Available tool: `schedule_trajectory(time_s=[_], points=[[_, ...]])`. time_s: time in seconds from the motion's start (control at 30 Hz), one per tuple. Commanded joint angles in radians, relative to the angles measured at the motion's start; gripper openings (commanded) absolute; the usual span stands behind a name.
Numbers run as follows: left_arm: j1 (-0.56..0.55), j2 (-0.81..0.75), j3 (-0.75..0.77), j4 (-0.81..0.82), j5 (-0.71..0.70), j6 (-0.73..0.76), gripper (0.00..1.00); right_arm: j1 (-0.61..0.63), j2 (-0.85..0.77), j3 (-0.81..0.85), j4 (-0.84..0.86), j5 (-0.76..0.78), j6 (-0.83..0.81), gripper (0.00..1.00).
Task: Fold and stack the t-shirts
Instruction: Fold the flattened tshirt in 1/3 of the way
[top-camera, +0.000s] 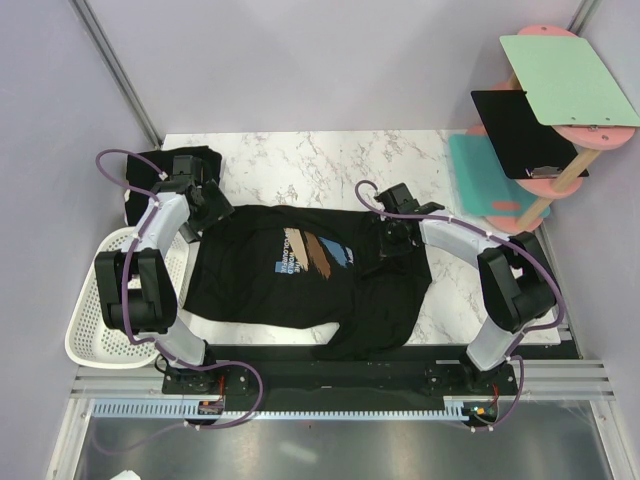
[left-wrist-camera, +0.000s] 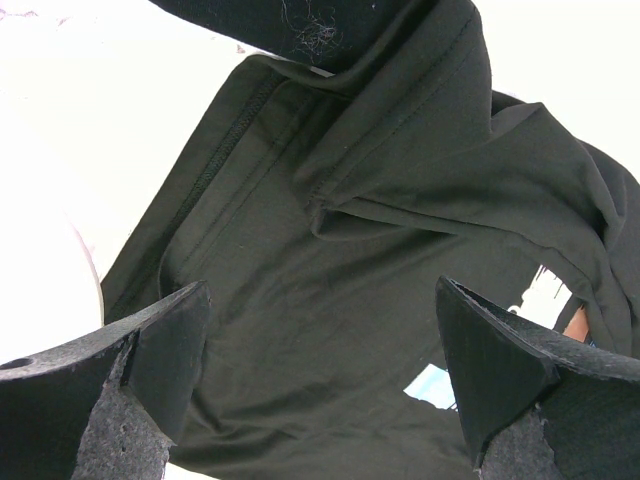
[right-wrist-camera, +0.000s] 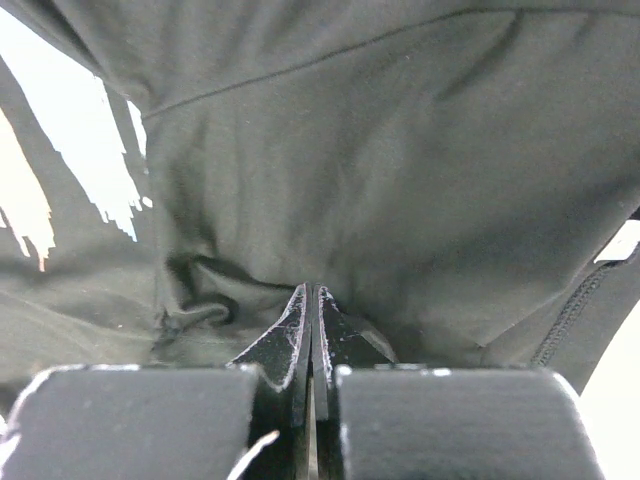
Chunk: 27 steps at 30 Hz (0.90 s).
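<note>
The left end effector (left-wrist-camera: 320, 290) hangs spread wide above the left edge of the printed t-shirt (top-camera: 300, 290), which lies flat at the centre of the table (top-camera: 300, 165). The right end effector (right-wrist-camera: 312, 300), pressed together, sits on that shirt's right side; whether cloth is caught between its tips I cannot tell. A clean fold probably needs both edges gripped and lifted evenly. There are two t-shirts, the second t-shirt (top-camera: 210, 155) folded at upper left, and one basket (top-camera: 90, 330) at lower left.

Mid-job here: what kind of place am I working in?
Probably a robot test booth, not a home: plain lilac walls enclose a marble-patterned table, the arms are bolted to a metal frame, and a black t-shirt lies spread out.
</note>
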<state>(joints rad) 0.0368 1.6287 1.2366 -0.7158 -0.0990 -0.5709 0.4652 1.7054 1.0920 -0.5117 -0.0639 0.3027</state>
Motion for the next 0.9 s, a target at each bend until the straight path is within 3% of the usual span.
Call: schedule_trajectory(time_s=[0.0,0.87], points=[[-0.002,-0.023,-0.006,0.003,-0.004,0.026,1.00,0.003,-0.018,0.026,0.029,-0.033,0.007,0.00],[-0.002,-0.035,-0.017,0.001,0.005,0.025,1.00,0.070,-0.184,-0.113,-0.171,-0.120,0.007,0.00]])
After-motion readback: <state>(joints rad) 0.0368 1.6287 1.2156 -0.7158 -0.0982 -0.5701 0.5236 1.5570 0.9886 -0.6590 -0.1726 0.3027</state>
